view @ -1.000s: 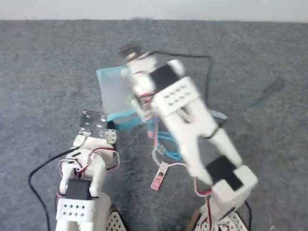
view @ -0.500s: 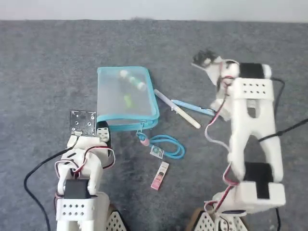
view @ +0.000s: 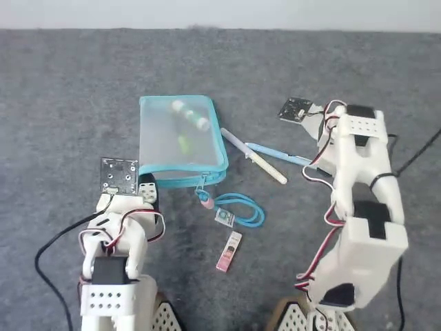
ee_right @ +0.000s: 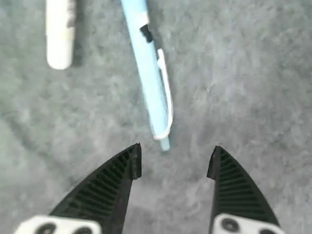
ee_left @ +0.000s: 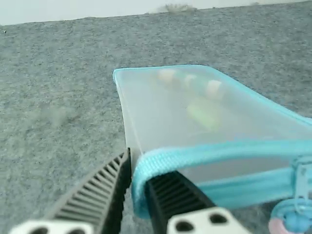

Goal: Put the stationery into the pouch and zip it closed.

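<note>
Desk: surface was covered from edge to edge in grey, short-pile, felt-like fabric of a mottled tone. Wall: a plain pale band that met the desk's far edge in a straight line, also seen past that edge in the left wrist view. Light: was even and diffuse, with soft, short shadows.

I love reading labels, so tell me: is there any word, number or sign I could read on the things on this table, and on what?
On the pink strip: print too small to read.
On the small tag: too small to read.
No readable text anywhere else.
</note>
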